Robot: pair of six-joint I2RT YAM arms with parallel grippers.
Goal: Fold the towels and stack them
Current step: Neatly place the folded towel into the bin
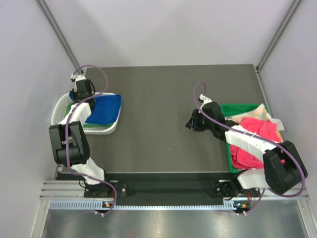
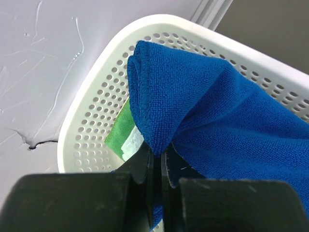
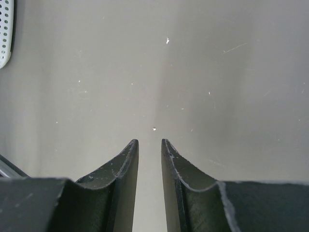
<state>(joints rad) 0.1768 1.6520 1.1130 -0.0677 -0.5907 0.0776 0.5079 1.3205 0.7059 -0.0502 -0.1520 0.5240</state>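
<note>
Royal blue towel [image 1: 106,109] lies in white mesh basket [image 1: 111,130] at the tabletop's [image 1: 158,144] left edge, long axis left-right. Left gripper [image 2: 157,157] clamped on its left end, arm bent over basket. Right gripper [image 3: 149,145] slightly parted, holding nothing, arm stretched toward tabletop centre.

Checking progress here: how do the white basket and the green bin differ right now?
The basket is white and perforated, the bin green. The basket holds a folded blue towel; the bin holds crumpled pink towels. Both sit on the table.
</note>
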